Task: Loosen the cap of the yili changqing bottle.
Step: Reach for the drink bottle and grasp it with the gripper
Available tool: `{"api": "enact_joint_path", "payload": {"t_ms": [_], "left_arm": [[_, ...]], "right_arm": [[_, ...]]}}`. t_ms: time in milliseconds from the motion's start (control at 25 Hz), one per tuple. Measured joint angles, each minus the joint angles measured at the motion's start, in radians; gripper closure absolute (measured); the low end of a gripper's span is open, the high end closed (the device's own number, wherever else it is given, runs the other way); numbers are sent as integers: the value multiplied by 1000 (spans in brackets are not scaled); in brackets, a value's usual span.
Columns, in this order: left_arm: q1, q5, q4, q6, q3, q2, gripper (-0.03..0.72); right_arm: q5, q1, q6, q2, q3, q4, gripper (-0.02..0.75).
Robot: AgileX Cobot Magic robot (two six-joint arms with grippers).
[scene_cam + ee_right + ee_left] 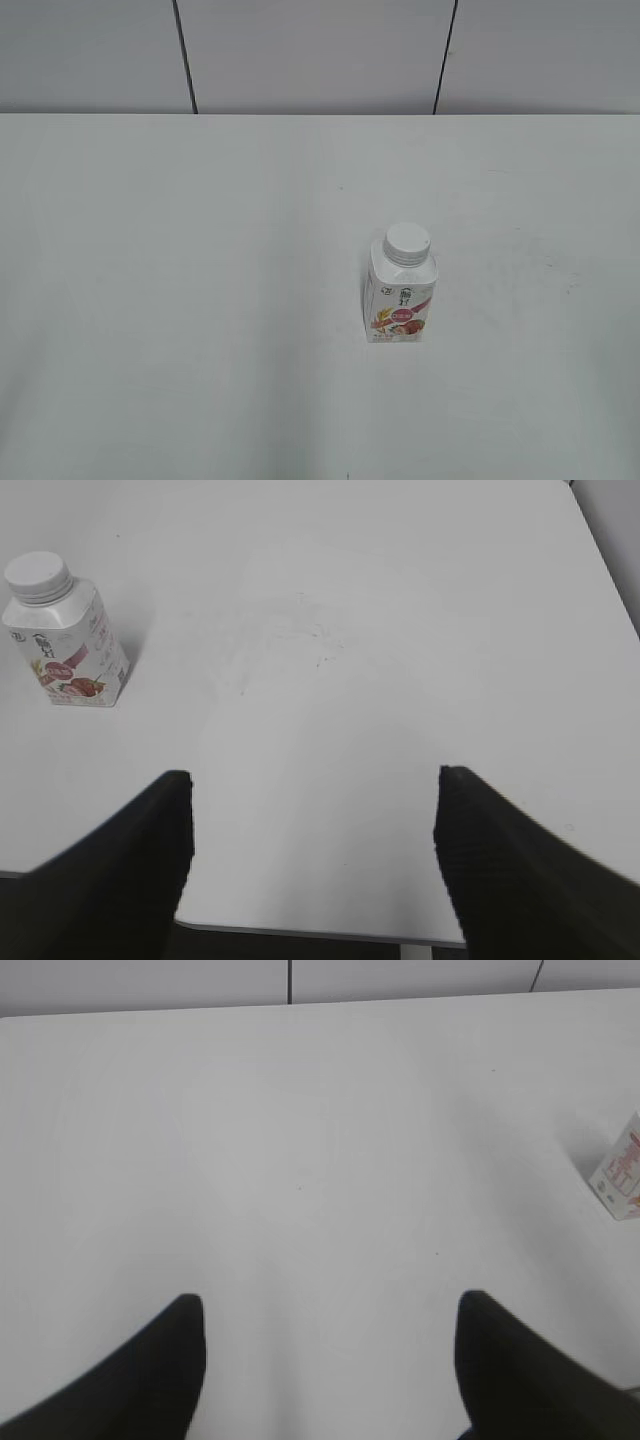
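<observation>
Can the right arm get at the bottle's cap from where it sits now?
Probably yes: the right end effector is open, and only bare table lies between it and the cap on the upright bottle.

Only the fingers of the two grippers showed, and no part of either arm appeared in the exterior view. The left gripper had two matte black fingers that broadened toward the bottom edge and tapered to blunt, rounded tips, with no screws, cables or markings to be made out. The right gripper looked the same, its black fingers showing a slightly grainy edge and squarer tips.
</observation>
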Motion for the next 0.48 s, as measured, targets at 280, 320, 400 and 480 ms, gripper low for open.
{"api": "enact_joint_path", "payload": {"t_ms": [280,320,400,480], "left_arm": [[0,0,0,0,0,0,207],[0,-1,0,0,0,0,207],[0,-1,0,0,0,0,207],[0,-1,0,0,0,0,207]], "right_arm": [[0,0,0,0,0,0,146],[0,0,0,0,0,-1,146],[0,0,0,0,0,-1,146],[0,0,0,0,0,-1,146]]}}
